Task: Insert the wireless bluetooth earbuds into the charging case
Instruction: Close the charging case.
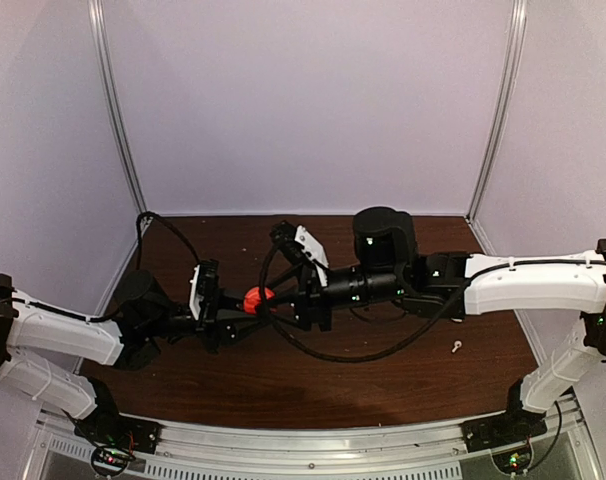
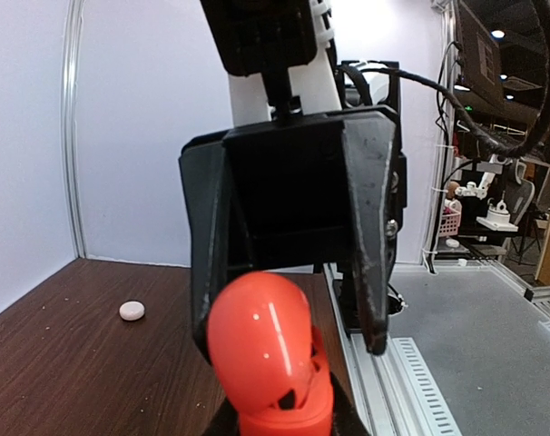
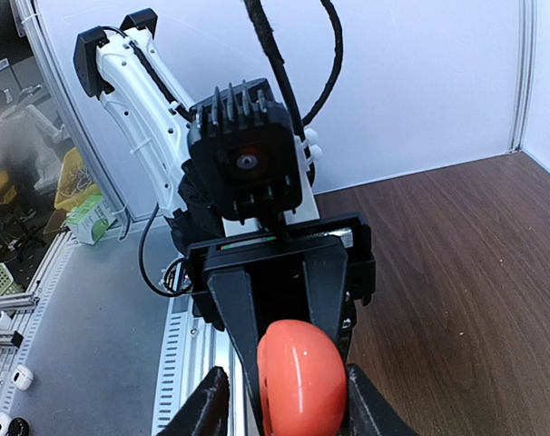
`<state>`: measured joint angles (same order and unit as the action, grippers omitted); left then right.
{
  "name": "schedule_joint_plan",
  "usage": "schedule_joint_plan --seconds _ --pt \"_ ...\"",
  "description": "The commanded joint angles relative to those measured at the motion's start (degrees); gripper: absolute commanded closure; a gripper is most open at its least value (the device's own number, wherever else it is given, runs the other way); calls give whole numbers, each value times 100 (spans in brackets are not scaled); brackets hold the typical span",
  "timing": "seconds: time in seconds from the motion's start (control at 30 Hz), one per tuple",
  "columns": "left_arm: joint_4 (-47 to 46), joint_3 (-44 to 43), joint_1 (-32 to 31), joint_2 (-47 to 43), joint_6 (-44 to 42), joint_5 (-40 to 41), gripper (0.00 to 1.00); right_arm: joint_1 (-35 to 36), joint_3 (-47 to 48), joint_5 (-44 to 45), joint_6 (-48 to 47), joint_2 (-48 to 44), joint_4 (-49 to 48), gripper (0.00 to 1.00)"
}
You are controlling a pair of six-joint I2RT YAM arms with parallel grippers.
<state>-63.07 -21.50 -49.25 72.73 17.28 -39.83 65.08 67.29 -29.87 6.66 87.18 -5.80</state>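
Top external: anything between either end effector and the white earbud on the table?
Nothing between. The left end effector grips the red-orange case, the right end effector flanks it; the earbud lies well apart.

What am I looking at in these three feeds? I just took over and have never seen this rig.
Two robot arms are bolted at the near edge of a wooden table. The top feed looks down from behind them; each wrist feed looks along that arm's fingers at the other arm. The left gripper pinches a red-orange charging case; the right gripper straddles its domed top, grip unclear. On the table lie a tiny white earbud and a small white round object.
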Motion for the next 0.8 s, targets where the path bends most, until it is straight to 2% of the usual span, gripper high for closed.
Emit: schedule_joint_plan --seconds 0.0,0.23,0.77 --pt "-6 -281 4 115 189 230 100 45 -48 -286 -177 -278 -52 59" --pt "119 -383 12 166 326 248 100 87 -43 -270 -548 -324 253 63" --pt "114 -458 21 216 529 287 100 393 149 589 -1398 -208 1289 68"
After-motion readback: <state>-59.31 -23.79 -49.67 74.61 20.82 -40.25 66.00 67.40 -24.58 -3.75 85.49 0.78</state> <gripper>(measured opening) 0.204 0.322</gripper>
